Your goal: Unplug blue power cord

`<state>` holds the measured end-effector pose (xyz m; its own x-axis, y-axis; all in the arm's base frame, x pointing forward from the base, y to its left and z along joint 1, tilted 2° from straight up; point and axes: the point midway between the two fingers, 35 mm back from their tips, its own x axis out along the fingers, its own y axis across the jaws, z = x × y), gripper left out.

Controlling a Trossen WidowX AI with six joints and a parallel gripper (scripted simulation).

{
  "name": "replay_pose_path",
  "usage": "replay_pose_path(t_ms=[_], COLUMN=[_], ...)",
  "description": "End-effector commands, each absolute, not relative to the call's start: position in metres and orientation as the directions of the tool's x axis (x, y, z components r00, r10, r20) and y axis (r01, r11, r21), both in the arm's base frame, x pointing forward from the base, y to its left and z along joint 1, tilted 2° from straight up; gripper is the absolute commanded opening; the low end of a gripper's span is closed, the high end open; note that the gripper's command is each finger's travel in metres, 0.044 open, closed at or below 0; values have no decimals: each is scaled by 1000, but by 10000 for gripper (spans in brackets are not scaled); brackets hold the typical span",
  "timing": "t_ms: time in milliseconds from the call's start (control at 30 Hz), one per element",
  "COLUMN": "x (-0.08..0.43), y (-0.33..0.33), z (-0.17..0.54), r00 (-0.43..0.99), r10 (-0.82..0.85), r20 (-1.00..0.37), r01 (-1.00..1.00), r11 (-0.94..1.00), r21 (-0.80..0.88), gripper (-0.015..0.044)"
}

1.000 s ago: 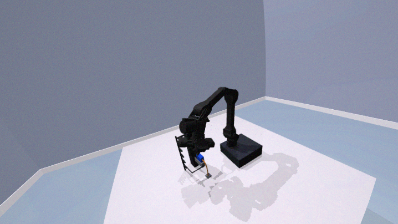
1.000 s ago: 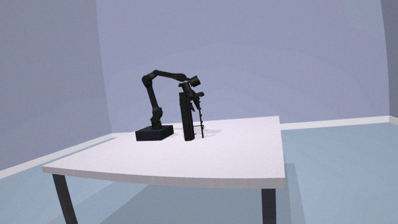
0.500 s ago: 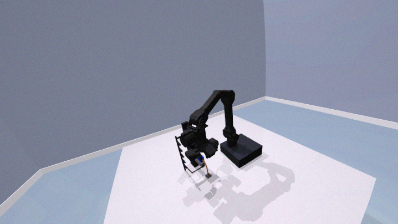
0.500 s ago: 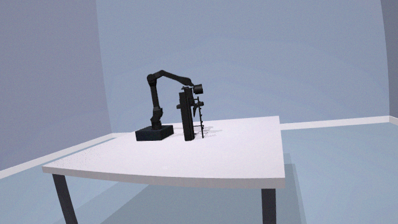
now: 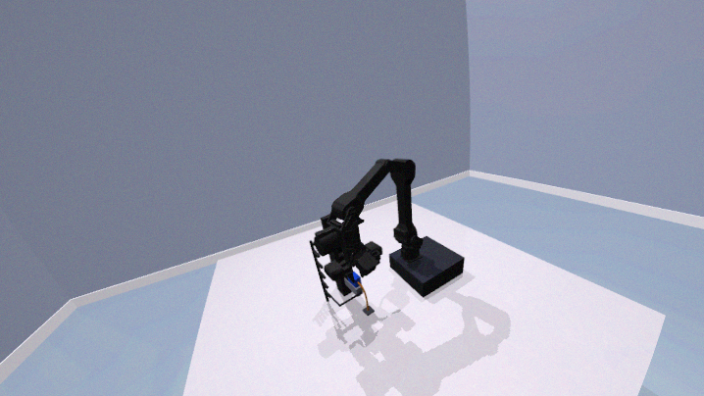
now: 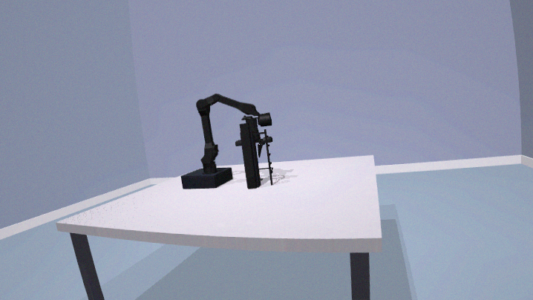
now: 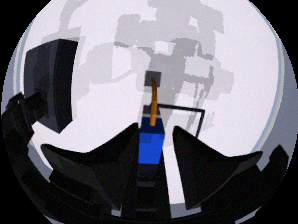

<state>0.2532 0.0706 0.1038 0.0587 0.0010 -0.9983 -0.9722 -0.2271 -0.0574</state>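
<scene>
The power strip (image 5: 339, 256) stands upright on the white table (image 6: 305, 209), its long axis vertical, just beside the arm's dark base block (image 5: 427, 264) and toward the table's far edge in the exterior view. A thin black rack (image 6: 269, 164) with short pegs stands just beside the strip's socket face. The blue plug (image 7: 150, 144) sits low on the strip, near the table top, with its body pointing out from the socket face. From its outer end an orange cord (image 5: 364, 294) droops in a curve down to a small dark block (image 5: 368, 311) resting on the table. The arm reaches up from its base, bends over and comes straight down along the strip's face, so the gripper (image 7: 152, 156) points at the table. In the wrist view the two dark fingers stand partly apart, one on each side of the blue plug, which lies in the gap between them with its long axis running away from the camera toward the cord. Whether the pads actually touch the plug's sides cannot be made out; the fingers are not clamped on it.
</scene>
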Motion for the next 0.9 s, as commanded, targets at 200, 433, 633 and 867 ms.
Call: replay_pose_path(t_ms=[200, 433, 633, 867], x=[255, 255, 256, 256], y=[54, 52, 52, 51], z=[104, 101, 93, 94], r00=[54, 54, 54, 56], r10=[1, 1, 1, -2], r20=[-999, -999, -999, -998], r01=[-972, -972, -972, -973], r11=[-228, -228, -228, -225], r21=[-53, -53, -53, -54], gripper=[160, 160, 160, 81])
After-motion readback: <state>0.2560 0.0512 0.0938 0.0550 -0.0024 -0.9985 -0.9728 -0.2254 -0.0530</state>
